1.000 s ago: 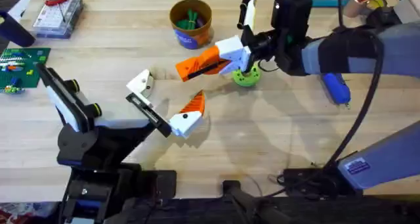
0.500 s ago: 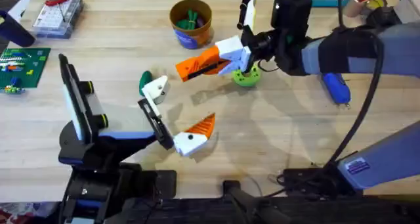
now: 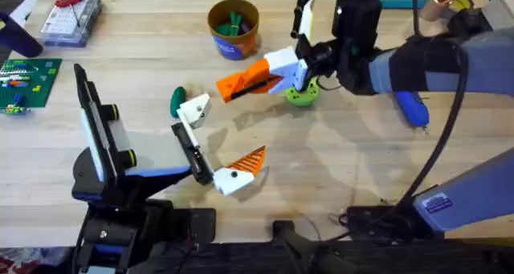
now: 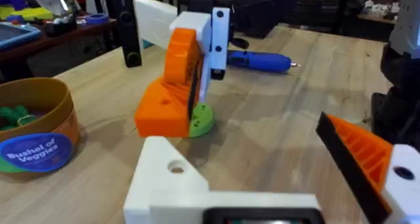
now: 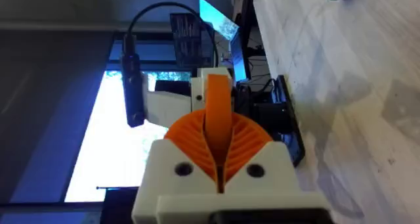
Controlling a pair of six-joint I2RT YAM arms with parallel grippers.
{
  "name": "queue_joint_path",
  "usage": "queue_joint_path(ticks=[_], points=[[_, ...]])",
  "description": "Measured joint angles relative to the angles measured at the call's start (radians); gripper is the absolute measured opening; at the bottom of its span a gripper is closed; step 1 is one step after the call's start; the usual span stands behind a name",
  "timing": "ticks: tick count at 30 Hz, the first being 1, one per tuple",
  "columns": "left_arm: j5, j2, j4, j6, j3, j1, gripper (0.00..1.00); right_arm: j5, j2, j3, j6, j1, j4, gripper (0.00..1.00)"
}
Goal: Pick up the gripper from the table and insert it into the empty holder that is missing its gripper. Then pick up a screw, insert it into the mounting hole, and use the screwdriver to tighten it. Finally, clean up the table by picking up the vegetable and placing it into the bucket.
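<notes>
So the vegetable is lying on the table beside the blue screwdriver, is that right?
Not quite: the vegetable lies on the table beside the white holder, as the overhead view shows; the screwdriver is far off.

The bucket [image 3: 234, 26] stands at the back middle of the table [image 3: 337, 169]. The vegetable [image 3: 177, 102] lies in front of it and to the left, clear of the holder [image 3: 193, 111]. A disc [image 3: 303, 95] sits right of the bucket. A screwdriver [image 3: 412, 108] lies farther right.
</notes>
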Motion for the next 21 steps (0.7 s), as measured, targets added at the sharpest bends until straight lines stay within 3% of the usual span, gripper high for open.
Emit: queue_joint_path(ticks=[8,17,21], points=[[0.0,0.0,0.0,0.002,0.0,0.0,0.99,0.0,-0.016,-0.087,-0.03,0.02,-0.005,0.017],[0.0,0.0,0.0,0.002,0.0,0.0,0.99,-0.001,-0.043,-0.088,-0.054,0.137,-0.006,0.017],[0.0,0.0,0.0,0.005,0.0,0.0,0.99,-0.003,-0.043,-0.088,-0.059,0.149,-0.006,0.017]])
